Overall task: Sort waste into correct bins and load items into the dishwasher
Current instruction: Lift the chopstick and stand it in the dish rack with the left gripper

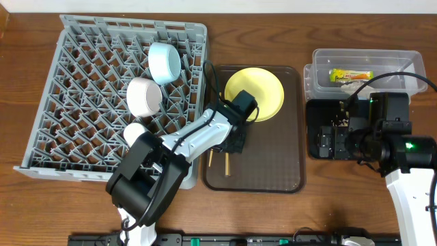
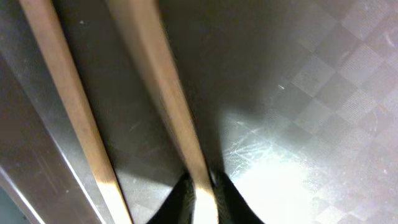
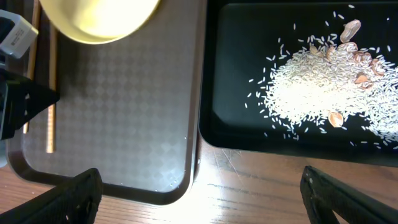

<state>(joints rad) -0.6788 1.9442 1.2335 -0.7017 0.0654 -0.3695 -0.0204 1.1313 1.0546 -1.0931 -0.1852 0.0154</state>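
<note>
Three vessels sat in the grey dish rack (image 1: 68,102): light blue bowl (image 1: 164,63), pink-white bowl (image 1: 143,96) and white cup (image 1: 134,132). The brown tray (image 1: 273,164) carried the yellow plate (image 1: 254,94) and two chopsticks (image 2: 68,112); the left gripper (image 2: 202,198) pinched one. The right gripper (image 3: 199,180), fingers spread, hung at the black tray (image 3: 236,124) holding rice (image 3: 311,87).

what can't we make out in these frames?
- Left gripper hold on the chopstick: the left wrist view shows only blurred fingertip ends at the bottom edge; overhead, the left arm covers it.
- Black tray: overhead, the right arm hides most of it; the right wrist view cuts it off at the right edge.
- White cup: overhead, partly behind the left arm.
</note>
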